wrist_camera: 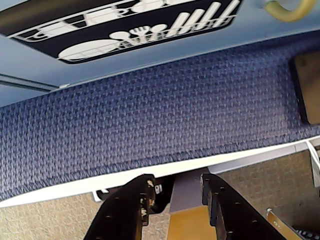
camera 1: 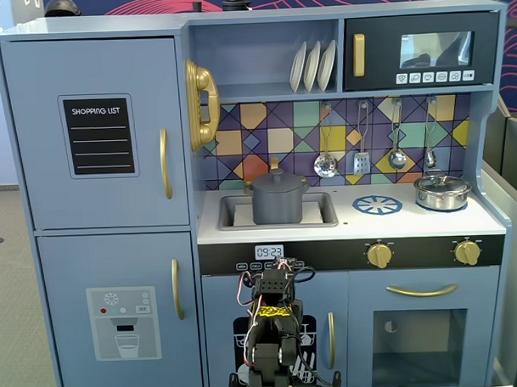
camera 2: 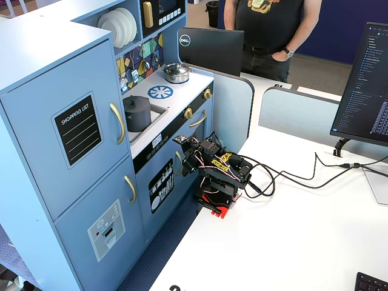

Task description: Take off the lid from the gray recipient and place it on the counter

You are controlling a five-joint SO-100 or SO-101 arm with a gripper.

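Pot (camera 1: pixel 277 201) stands in the sink, left of the burner print (camera 1: pixel 377 205), lid (camera 1: pixel 276 181) on. End effector (wrist_camera: pixel 175 192), folded low below the worktop (camera 1: pixel 395 223), is slightly open and empty. Risk: snagging the worktop edge while rising, or slipping off the small knob.

1. Round matte dark-gray lid with small central knob (camera 1: pixel 276 178); seated flat on the pot, closed.
2. Tall matte dark-gray cylindrical pot with side handles (camera 1: pixel 278 205); upright inside the sink cut-out.
3. Flat white countertop with blue round burner print (camera 1: pixel 395 222); pot well left of that print in both fixed views.
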